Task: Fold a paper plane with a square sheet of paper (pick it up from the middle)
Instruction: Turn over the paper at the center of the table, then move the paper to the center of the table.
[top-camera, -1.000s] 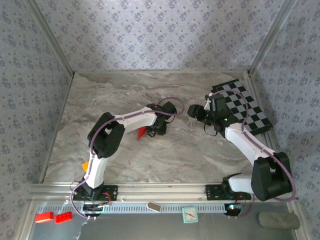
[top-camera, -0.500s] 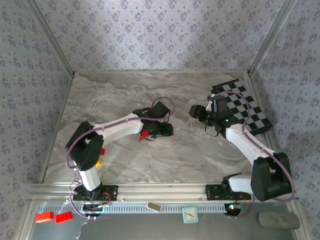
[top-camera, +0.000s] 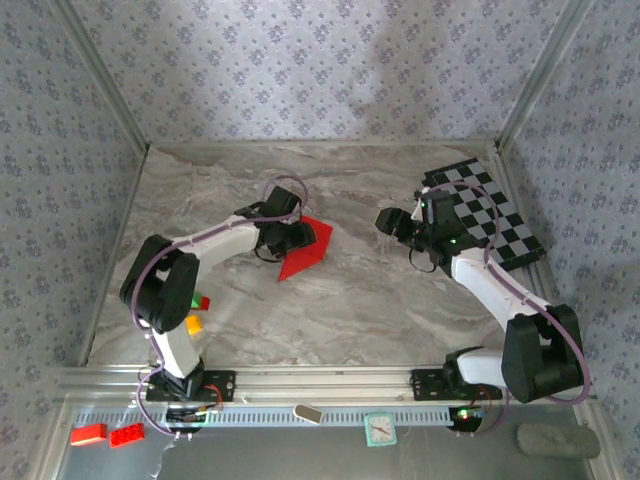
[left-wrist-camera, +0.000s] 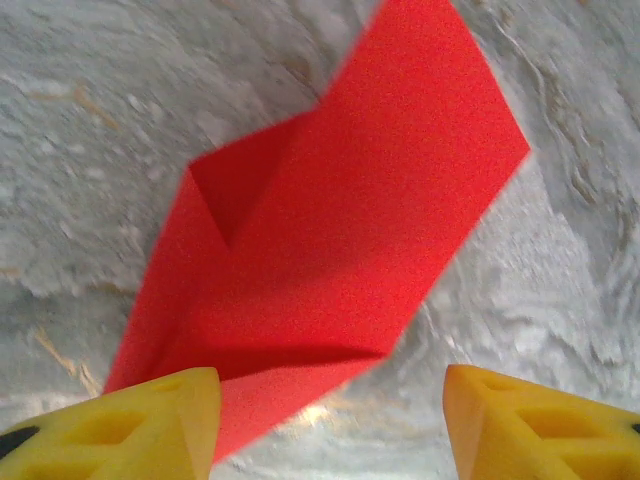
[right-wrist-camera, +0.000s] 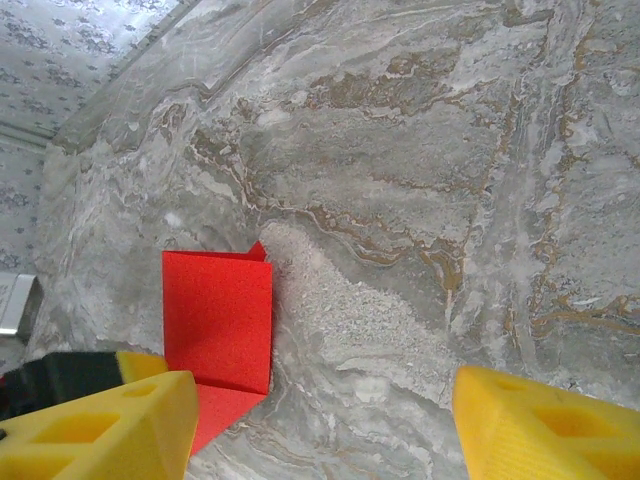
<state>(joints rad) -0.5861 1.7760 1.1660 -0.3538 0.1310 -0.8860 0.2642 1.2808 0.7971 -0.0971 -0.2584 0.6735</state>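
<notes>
The square sheet of paper (top-camera: 305, 255) is bright red and partly folded into a pointed wedge with raised flaps. It lies on the marble table near the middle. My left gripper (top-camera: 292, 236) hovers at its back-left edge. In the left wrist view the paper (left-wrist-camera: 340, 230) spreads out ahead of the left gripper (left-wrist-camera: 330, 410), which stands open, its left fingertip (left-wrist-camera: 150, 420) over the sheet's near edge. My right gripper (top-camera: 386, 221) hangs open to the right of the sheet, clear of it. The right wrist view has the paper (right-wrist-camera: 215, 315) low on the left, beyond the open right gripper (right-wrist-camera: 325, 410).
A black-and-white checkered board (top-camera: 490, 215) lies at the back right, beside my right arm. Small toy bricks (top-camera: 195, 310) sit near my left arm's elbow. More red bricks (top-camera: 105, 435) and a small clock (top-camera: 380, 430) rest on the near rail. Patterned walls close three sides.
My left gripper swung back and to the left, opened and let go of the paper, which now lies spread wider on the table. My right arm stayed put, its jaws a little wider.
</notes>
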